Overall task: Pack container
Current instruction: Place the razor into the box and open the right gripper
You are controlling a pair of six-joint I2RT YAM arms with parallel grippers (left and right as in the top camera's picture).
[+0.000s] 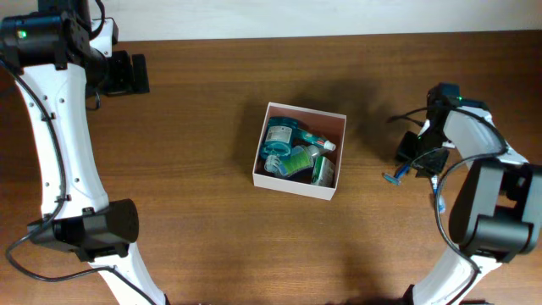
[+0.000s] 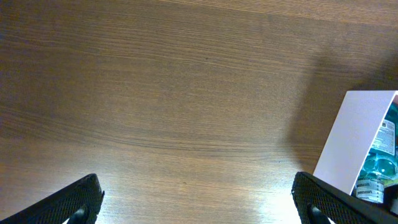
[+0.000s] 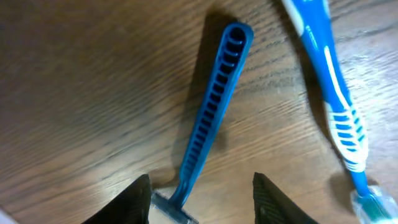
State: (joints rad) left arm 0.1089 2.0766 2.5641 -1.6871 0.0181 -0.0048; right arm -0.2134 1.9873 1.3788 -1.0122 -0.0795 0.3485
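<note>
The container (image 1: 338, 154), a square shallow box with white outer walls, sits mid-table and holds several teal and green toiletry items; its white wall also shows in the left wrist view (image 2: 354, 143). A blue razor (image 3: 211, 118) lies on the wood, its head between the fingers of my right gripper (image 3: 202, 193), which is open and low over it. A blue toothbrush (image 3: 336, 106) lies beside it. In the overhead view the razor (image 1: 395, 176) is right of the container, by the right gripper (image 1: 410, 161). My left gripper (image 2: 196, 199) is open and empty, far left at the back.
Bare brown wooden table (image 1: 195, 212) surrounds the container. The left arm's base stands at the front left (image 1: 89, 229) and the right arm's base at the front right (image 1: 495, 220). The table's back edge meets a pale wall.
</note>
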